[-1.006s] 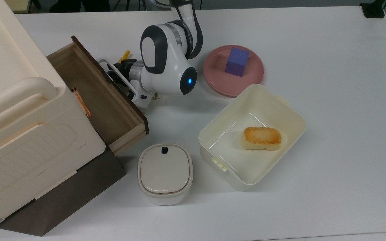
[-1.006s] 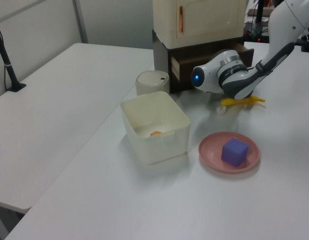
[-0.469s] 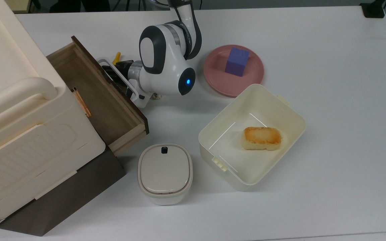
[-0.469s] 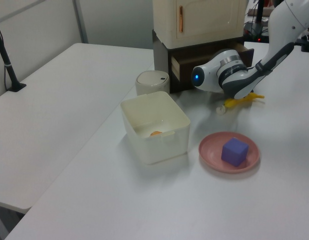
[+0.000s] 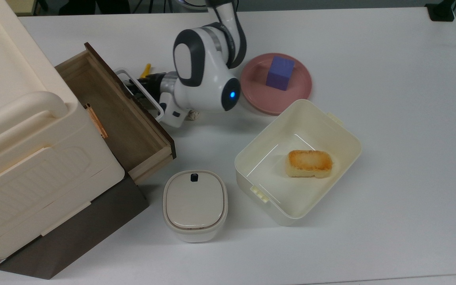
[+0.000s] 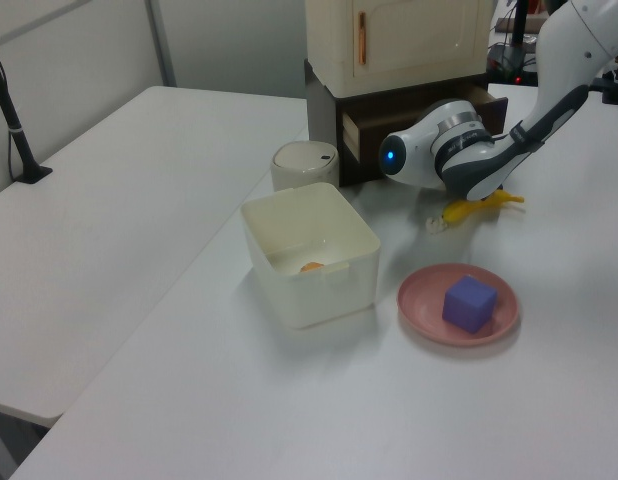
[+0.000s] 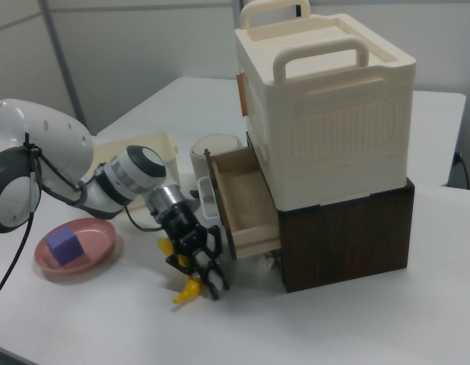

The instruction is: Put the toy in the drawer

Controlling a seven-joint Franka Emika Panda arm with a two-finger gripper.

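Hand: the hand (image 7: pixel 203 268) points down at the worktop (image 5: pixel 390 118), just in front of the open drawer (image 7: pixel 246 199). It is partly closed, most likely on something.
Toy: a small black-and-white speck at the hand's tip in the right view may be the toy (image 7: pixel 211 283). If so, it is low over the worktop and outside the drawer.
Banana: the banana (image 7: pixel 186 292) lies right under the hand, touching or nearly so.
Handle: the white loop handle (image 5: pixel 139 90) stands between the hand and the drawer's inside.
Risk, handle: moving straight across would likely catch the handle or the dark front panel (image 5: pixel 160 132) and push the drawer shut, so the hand needs to rise first.
Risk, grip: such a tiny toy could slip out, or the banana could be dragged along.
Risk, mix-up: the off-white ball (image 5: pixel 191 115) lies near and could be taken by mistake.
Right view: gives the hand's tip, the banana beneath it and the drawer's depth.
Top view: the arm and handle cover the hand's tip, but the drawer's bare floor is plain.
Left view: the arm blocks the hand, while the ball (image 6: pixel 434 224) and the banana's end are plain.
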